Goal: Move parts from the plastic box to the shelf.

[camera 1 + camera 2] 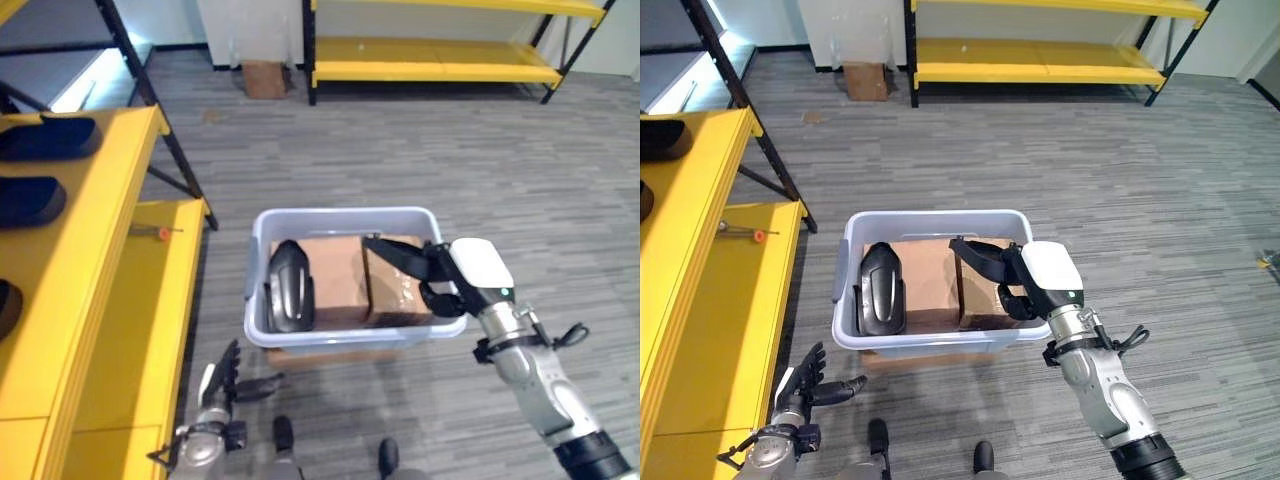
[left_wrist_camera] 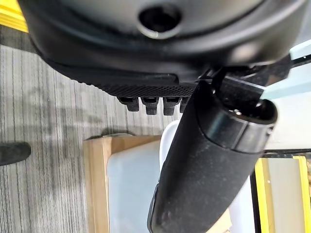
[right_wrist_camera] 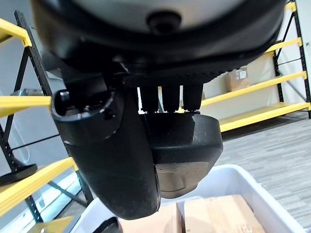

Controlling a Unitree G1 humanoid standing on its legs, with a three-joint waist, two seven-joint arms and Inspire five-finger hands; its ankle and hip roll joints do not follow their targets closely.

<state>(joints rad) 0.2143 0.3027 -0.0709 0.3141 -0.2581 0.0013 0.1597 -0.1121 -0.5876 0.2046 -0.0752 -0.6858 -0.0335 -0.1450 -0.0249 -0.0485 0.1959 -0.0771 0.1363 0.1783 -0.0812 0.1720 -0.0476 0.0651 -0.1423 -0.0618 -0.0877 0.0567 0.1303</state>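
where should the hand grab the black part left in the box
Take the black part across its narrow width near the middle, coming from above. It lies flat and lengthwise by the box's left wall, cardboard on its other side, so only its top is free. The right hand, already shut on another part, probably can't.

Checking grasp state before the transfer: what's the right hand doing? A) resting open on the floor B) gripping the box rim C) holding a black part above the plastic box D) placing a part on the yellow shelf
C: the right hand has its fingers and thumb closed on a black part, raised over the plastic box, whose cardboard boxes and another black part lie below.
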